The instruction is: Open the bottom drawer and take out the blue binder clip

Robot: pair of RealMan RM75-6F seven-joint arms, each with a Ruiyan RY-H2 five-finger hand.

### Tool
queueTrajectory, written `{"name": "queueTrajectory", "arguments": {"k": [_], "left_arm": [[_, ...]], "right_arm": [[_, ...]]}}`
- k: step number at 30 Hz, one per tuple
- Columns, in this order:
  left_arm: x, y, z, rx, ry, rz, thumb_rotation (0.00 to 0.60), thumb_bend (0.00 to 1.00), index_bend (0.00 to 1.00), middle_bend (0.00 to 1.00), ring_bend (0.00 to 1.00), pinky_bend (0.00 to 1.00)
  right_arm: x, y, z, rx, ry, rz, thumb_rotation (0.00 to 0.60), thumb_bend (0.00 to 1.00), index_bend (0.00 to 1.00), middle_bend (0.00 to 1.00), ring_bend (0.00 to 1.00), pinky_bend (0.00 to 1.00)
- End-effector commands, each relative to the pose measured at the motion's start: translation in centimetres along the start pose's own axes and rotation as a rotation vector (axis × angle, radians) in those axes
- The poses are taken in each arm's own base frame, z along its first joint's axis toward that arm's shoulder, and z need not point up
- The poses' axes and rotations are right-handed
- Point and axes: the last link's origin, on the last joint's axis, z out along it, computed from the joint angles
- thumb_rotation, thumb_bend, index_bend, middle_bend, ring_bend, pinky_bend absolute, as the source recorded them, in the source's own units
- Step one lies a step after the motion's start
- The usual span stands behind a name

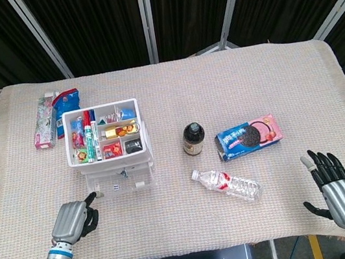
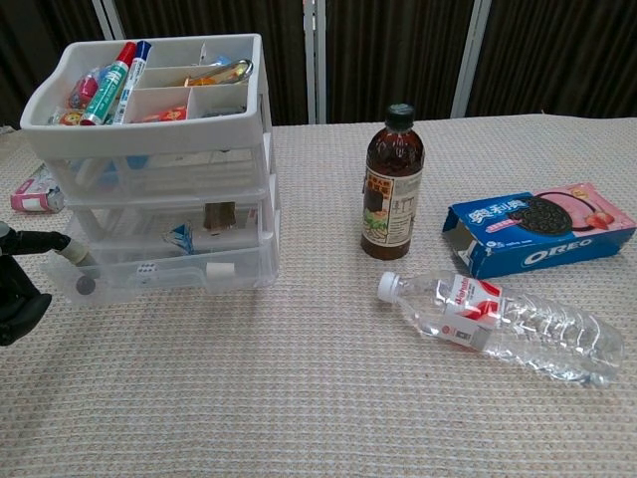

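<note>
Your left hand [image 1: 74, 220]: ribbed silver metal back, black fingers, blue wrist ring, grey forearm. Right hand [image 1: 337, 190]: same silver back w/ black fingers.
</note>
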Motion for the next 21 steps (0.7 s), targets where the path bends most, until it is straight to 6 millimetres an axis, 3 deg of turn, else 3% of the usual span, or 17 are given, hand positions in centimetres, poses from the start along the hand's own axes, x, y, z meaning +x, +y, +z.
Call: {"name": "queueTrajectory", "arguments": {"k": [1,21], "left_arm": [[-0.1,-0.2,-0.7,-0.007,-0.005,0.004,0.600,0.68,0.30,0.90,0.86,0.65],[-0.5,-0.5,-2.8,-0.049,-0.026,0.009,0.600,0.68,0.31,0.90,0.86,0.65]], "right_arm": [[-0.1,0.0,0.0,-0.001,-0.003,-0.002,0.600,0.00,0.00,0.00,0.00,0.00],[-0.3,-0.1,0.0,-0.002,-0.008,-0.009,0.600,0.00,0.00,0.00,0.00,0.00]]}}
